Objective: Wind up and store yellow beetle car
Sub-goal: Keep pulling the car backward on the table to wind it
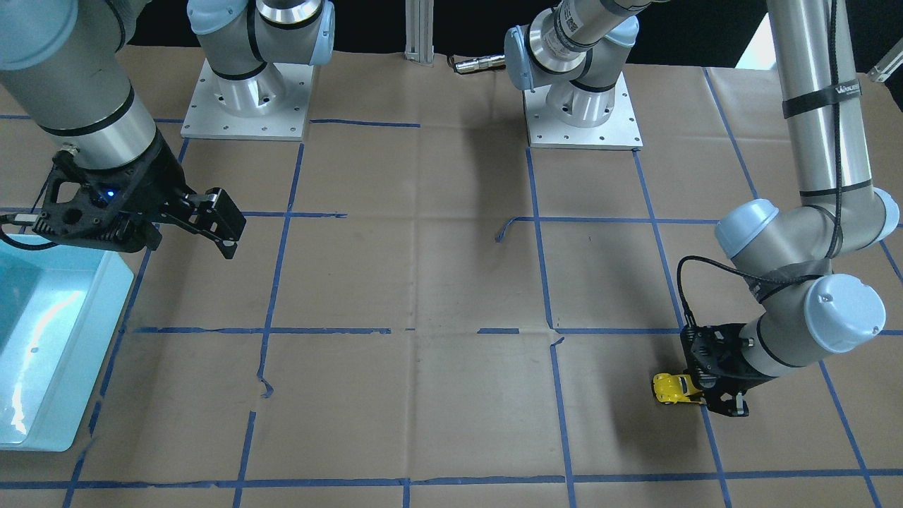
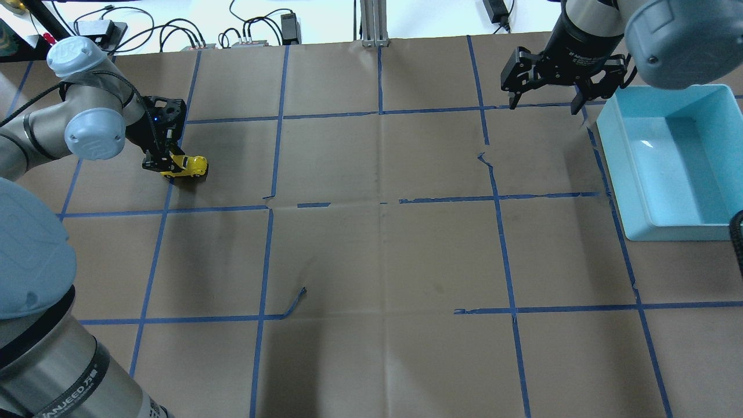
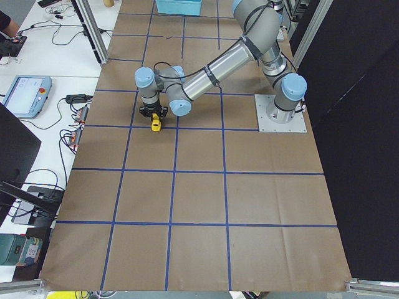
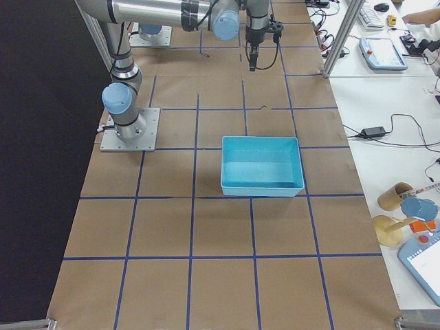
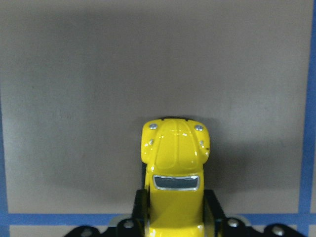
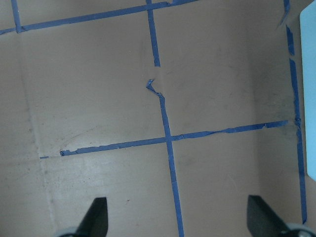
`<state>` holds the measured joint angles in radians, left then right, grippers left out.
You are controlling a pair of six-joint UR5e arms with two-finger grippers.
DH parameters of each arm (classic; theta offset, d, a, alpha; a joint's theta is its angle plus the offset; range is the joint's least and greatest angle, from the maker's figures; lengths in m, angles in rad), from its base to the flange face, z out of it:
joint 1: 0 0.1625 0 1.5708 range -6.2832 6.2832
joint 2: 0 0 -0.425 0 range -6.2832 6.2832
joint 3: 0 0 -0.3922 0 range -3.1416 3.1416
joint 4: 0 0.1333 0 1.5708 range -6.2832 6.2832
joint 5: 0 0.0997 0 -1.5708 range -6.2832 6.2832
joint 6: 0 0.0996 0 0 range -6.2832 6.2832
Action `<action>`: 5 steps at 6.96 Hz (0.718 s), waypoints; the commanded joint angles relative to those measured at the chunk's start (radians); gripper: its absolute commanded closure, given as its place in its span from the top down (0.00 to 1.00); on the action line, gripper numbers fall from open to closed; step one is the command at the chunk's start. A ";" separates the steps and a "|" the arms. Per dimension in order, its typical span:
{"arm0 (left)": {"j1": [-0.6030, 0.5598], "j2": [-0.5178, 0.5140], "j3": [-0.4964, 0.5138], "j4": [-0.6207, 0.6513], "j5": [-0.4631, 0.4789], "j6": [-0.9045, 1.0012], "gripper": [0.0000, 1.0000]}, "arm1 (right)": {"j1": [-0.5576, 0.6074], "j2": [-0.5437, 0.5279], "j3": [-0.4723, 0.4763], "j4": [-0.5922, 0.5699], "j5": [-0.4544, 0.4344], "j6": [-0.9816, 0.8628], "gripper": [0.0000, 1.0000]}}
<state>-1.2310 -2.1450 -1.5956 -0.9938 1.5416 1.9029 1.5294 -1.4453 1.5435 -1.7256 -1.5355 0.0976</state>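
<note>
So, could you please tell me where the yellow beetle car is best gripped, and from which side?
Grip the yellow beetle car across its two side flanks at the rear half, coming in from straight above, as the left gripper flanks it now. The flanks look narrow and roughly parallel, while the glossy, rounded hood and roof would likely slip.

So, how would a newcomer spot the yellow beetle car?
On the brown paper-covered table, find the left arm's pincer, far from the blue bin. The yellow beetle car pokes out of its grip, the only glossy yellow thing on the table.
</note>
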 commanded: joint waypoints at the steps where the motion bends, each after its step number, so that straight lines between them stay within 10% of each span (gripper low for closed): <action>1: 0.004 -0.001 0.000 0.004 0.000 0.013 0.00 | 0.000 0.000 0.001 0.001 0.000 0.001 1.00; 3: 0.005 -0.006 0.000 0.004 0.000 0.012 0.09 | -0.003 0.005 0.001 0.001 -0.001 -0.004 1.00; 4: 0.002 0.006 0.002 0.001 0.002 0.005 0.99 | -0.003 0.005 0.001 0.001 -0.002 -0.004 1.00; 5: -0.007 0.029 0.009 -0.011 0.006 -0.011 1.00 | -0.003 0.002 0.000 0.001 -0.002 -0.004 1.00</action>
<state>-1.2302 -2.1358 -1.5924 -0.9945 1.5439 1.9061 1.5267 -1.4417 1.5445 -1.7242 -1.5369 0.0941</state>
